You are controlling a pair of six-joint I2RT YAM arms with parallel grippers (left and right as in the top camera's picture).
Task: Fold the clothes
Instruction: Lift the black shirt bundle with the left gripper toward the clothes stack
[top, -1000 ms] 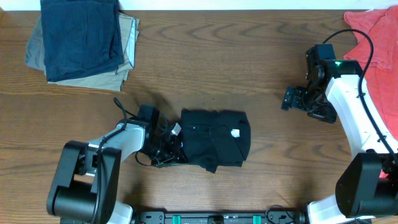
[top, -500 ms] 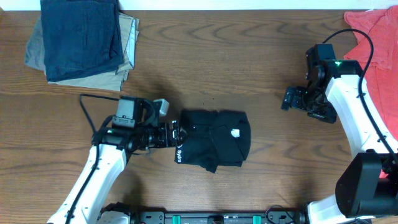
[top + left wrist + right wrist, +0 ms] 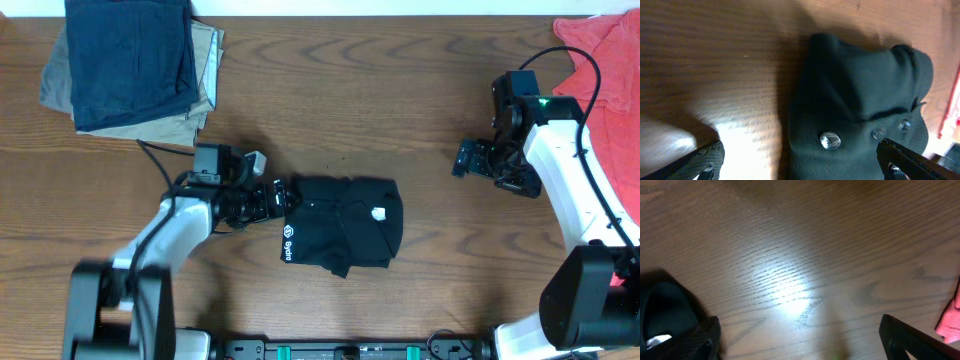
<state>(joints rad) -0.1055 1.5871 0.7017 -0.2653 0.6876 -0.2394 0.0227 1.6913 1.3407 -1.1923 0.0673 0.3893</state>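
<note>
Overhead | one black shirt (image 3: 345,228), folded | left gripper (image 3: 279,198) spread beside it | right gripper (image 3: 462,160) spread, well apart

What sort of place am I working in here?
Probably a lab bench for laundry folding: a wood-grain table, a folded black shirt at its middle, a stack of folded garments at one corner.

black shirt (image 3: 345,235) | folded compact bundle | white logo prints up | lying mid-table, near front edge
</note>
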